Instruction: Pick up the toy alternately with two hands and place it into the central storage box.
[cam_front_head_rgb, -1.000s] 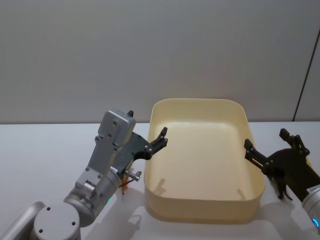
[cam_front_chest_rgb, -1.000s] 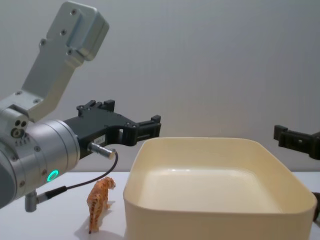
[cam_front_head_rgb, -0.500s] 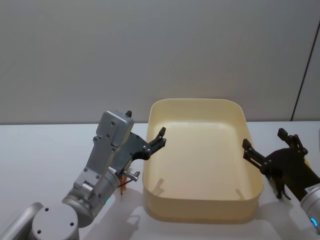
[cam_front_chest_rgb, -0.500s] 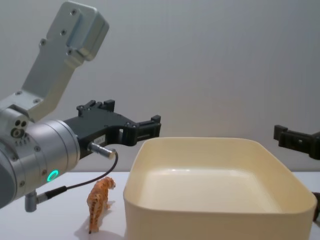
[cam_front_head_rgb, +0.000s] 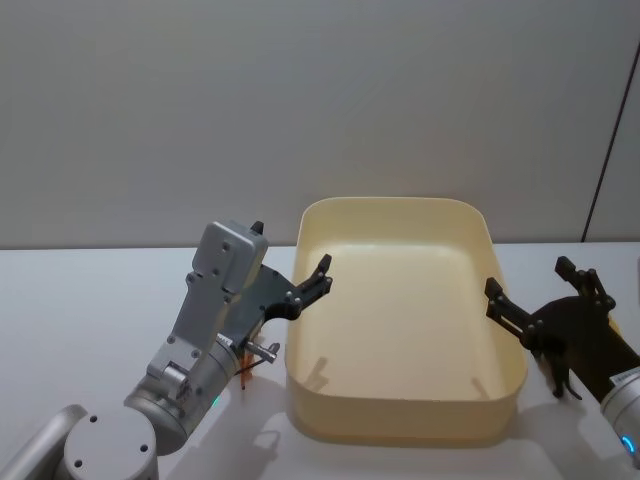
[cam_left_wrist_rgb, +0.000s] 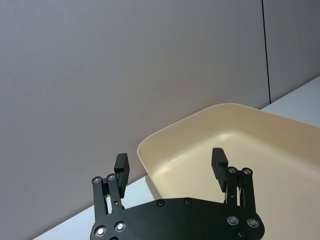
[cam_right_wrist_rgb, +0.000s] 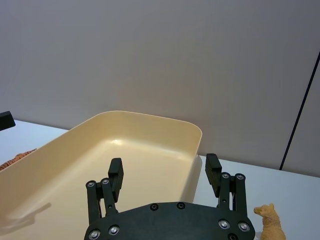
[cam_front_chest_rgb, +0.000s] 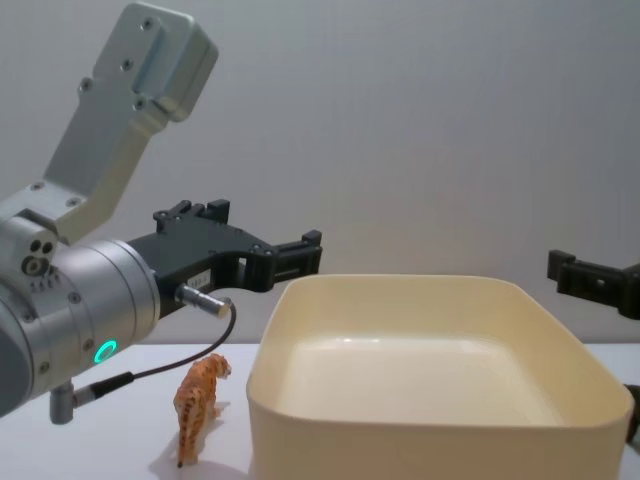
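Note:
The cream storage box (cam_front_head_rgb: 395, 203) sits mid-table with nothing inside it. An orange tiger toy (cam_front_chest_rgb: 200, 405) stands on the table just left of the box's near corner, under my left arm. My left gripper (cam_front_head_rgb: 292, 245) hovers open and empty above the box's left rim (cam_left_wrist_rgb: 175, 131), higher than the tiger. At the box's right side my right gripper (cam_front_head_rgb: 530, 277) is open too, pointing over the rim (cam_right_wrist_rgb: 150, 116). A tan animal toy (cam_right_wrist_rgb: 270, 225) stands on the table right of the box, close to the right gripper (cam_right_wrist_rgb: 164, 162).
The white table (cam_front_head_rgb: 90, 300) runs out to both sides of the box. A grey wall (cam_front_head_rgb: 320, 100) closes the back. A thin black cable (cam_front_chest_rgb: 170, 365) hangs from my left wrist beside the tiger.
The head view has shifted a few pixels; both arms, the box and the tiger stand as before.

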